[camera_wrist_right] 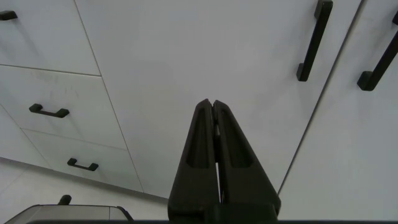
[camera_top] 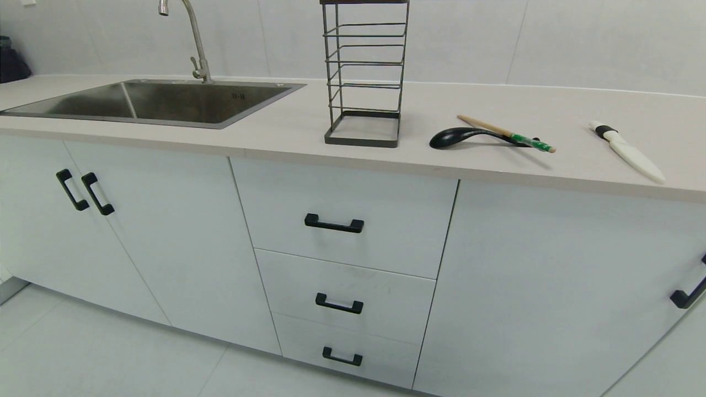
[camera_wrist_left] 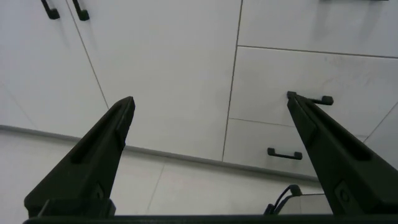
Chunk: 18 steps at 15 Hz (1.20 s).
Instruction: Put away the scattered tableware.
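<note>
White countertop [camera_top: 276, 138] runs across the upper half of the head view, above pale cabinet doors and a stack of three drawers [camera_top: 342, 264] with black handles at the centre. A steel sink [camera_top: 165, 102] with its faucet [camera_top: 193, 38] takes the upper left. An empty wire rack [camera_top: 361, 142] stands upright at top centre, near the counter's front edge. By the look of it, nothing has been put away yet. A black spoon [camera_top: 458, 136] lies on the counter just right of the rack, with wooden chopsticks [camera_top: 504, 133] resting across its handle. A white knife [camera_top: 629, 151] lies well apart from them, towards the right edge of the frame. All three pieces are loose on the surface, and none is in the rack or in any drawer. The drawers and doors all appear closed. In the wrist views both arms hang low, pointed at the cabinet fronts rather than the counter. The left gripper [camera_wrist_left: 209, 99] has its fingers spread wide with nothing between them. The right gripper [camera_wrist_right: 213, 104] has its fingers pressed together, also holding nothing. The whole job seems to lie ahead: each utensil has to be picked up and stowed, probably in the rack, though the task sentence does not name the place.
</note>
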### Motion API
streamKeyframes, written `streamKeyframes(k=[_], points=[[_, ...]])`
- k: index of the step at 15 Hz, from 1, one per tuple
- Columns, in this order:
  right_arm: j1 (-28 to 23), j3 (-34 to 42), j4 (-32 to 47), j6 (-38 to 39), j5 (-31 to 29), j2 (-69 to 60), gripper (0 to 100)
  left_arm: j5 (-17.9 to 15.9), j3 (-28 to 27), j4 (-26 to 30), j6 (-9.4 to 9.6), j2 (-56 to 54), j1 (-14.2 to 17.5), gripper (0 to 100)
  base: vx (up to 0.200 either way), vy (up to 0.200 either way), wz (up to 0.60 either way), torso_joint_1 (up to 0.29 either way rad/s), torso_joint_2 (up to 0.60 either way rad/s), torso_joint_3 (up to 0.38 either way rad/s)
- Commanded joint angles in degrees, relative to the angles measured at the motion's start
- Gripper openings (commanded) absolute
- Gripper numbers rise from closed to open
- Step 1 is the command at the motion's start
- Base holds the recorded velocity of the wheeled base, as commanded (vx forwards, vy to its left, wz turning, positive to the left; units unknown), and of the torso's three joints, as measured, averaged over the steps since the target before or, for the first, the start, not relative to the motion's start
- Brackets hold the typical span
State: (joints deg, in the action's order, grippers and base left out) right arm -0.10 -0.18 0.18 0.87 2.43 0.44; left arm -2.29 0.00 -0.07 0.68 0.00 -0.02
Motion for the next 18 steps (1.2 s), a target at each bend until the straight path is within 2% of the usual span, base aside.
streamKeyframes(k=[1, 2, 3, 4, 5, 6, 7, 8, 9, 10, 14, 17, 18], points=[[0.0, 0.0, 0.0, 0.0, 0.0, 0.1, 0, 0.0, 0.0, 0.0, -0.07, 0.0, -0.1, 100, 0.0, 0.0, 0.0, 0.0, 0.0, 0.0], [0.0, 0.0, 0.0, 0.1, 0.0, 0.1, 0, -0.6, 0.0, 0.0, -0.07, 0.0, -0.1, 100, 0.0, 0.0, 0.0, 0.0, 0.0, 0.0], [0.0, 0.0, 0.0, 0.0, 0.0, 0.1, 0, -2.0, 0.0, -0.6, 0.72, 0.0, -0.1, 100, 0.0, 0.0, 0.0, 0.0, 0.0, 0.0], [0.0, 0.0, 0.0, 0.0, 0.0, 0.1, 0, -2.2, -2.0, -7.1, 3.01, 0.0, 0.0, 100, 0.0, 0.0, 0.0, 0.0, 0.0, 0.0], [0.0, 0.0, 0.0, 0.0, -0.1, 0.1, 0, -2.3, -6.7, -12.3, 7.05, 0.6, 0.4, 100, 0.0, 0.0, 0.0, 0.0, 0.0, 0.0], [0.0, 0.0, 0.0, 0.0, -0.1, 0.1, 0, -2.9, -9.0, -10.8, 9.95, 2.1, 0.7, 100, 0.0, 0.0, 0.0, 0.0, 0.0, 0.0], [0.0, 0.0, 0.0, 0.1, 0.0, 0.1, 0, -6.6, -9.7, -8.1, 10.74, 2.5, 0.2, 100, 0.0, 0.0, 0.0, 0.0, 0.0, 0.0], [0.0, 0.0, 0.0, 0.0, -0.1, 0.1, 0, -9.0, -9.5, -7.0, 9.51, 2.5, -0.2, 100, 0.0, 0.0, 0.0, 0.0, 0.0, 0.0], [0.0, 0.0, 0.0, 0.0, -0.1, 0.1, 0, -9.8, -9.5, -6.9, 7.05, 2.7, -0.3, 100, 0.0, 0.0, 0.0, 0.0, 0.0, 0.0], [0.0, 0.0, 0.0, 0.0, -0.1, 0.1, 0, -9.9, -9.6, -7.0, 6.44, 3.1, -0.3, 100, 0.0, 0.0, 0.0, 0.0, 0.0, 0.0], [0.0, 0.1, 0.0, 0.0, -0.1, 0.1, 0, -16.5, -10.2, -6.8, 6.44, 6.7, -0.7, 100, 0.0, 0.0, 0.0, 0.0, 0.0, 0.0], [0.0, 0.0, 0.0, 0.0, -0.1, 0.1, 0, -18.9, -12.6, -7.0, 6.61, 14.2, -0.8, 100, 0.0, 0.0, 0.0, 0.0, 0.0, 0.0], [0.0, 0.0, 0.0, 0.0, -0.1, 0.1, 0, -20.4, -13.4, -7.0, 8.02, 16.8, -0.9, 100, 0.0, 0.0, 0.0, 0.0, 0.0, 0.0]])
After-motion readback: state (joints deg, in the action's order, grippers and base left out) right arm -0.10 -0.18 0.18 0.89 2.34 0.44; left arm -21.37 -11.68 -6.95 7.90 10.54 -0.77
